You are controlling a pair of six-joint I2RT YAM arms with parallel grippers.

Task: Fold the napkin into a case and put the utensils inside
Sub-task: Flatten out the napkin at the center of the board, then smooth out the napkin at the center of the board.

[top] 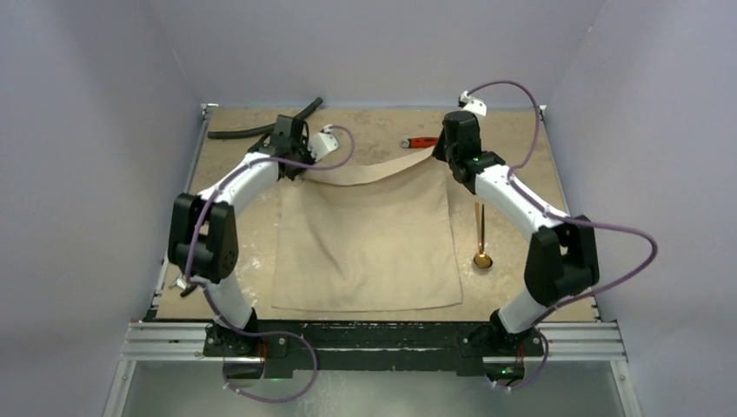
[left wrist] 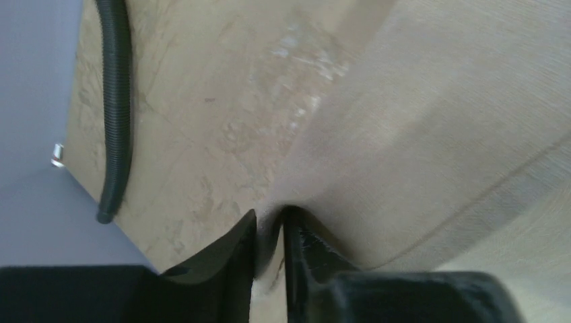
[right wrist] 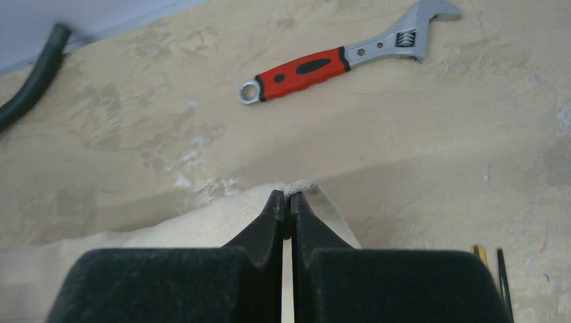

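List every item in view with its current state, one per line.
napkin: unfolded, far edge lifted, near part flat on the table.
left gripper: shut on the napkin's far left corner.
right gripper: shut on its far right corner.
spoon: lying right of the napkin, apart from it.
wrench: lying beyond the napkin, untouched.
hose: lying at the table's far left.

Napkin [left wrist: 431, 134] edge within left tool [left wrist: 271, 221]
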